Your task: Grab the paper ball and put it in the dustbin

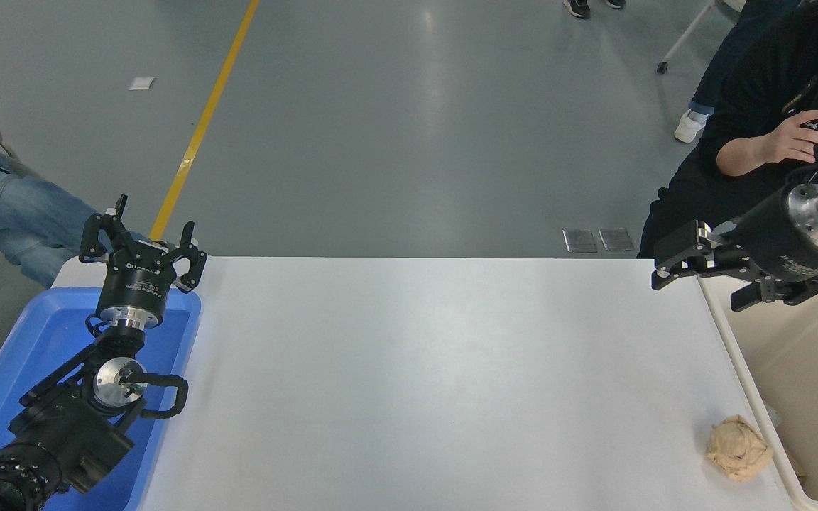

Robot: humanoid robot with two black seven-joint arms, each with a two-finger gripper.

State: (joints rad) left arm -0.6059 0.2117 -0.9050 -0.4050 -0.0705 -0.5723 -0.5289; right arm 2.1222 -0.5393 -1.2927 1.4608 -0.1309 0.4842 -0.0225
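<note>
- Task at start stage: paper ball (738, 448) not yet picked up, lying on the white bench (423, 383) at lower right of frame.
- Ball just beside the near-left wall of the dustbin (799, 369), outside it; whether touching the rim, cannot tell.
- Right gripper (707, 278) at right edge of frame, about mid-height, above the bench's far right corner and the dustbin's far-left corner; jaws spread wide, holding nothing.
- Ball well apart from right gripper: almost directly below it in the frame, toward the bottom edge.
- Left gripper (143, 241) parked at left of frame over the blue tray (18, 355); fingers apart, empty.
- Remaining, by judgement: descend to ball, close on it, lift, carry right over dustbin rim, release.
- Person (750, 106) at upper right of frame, hand raised near the right arm; clear of ball.
</note>
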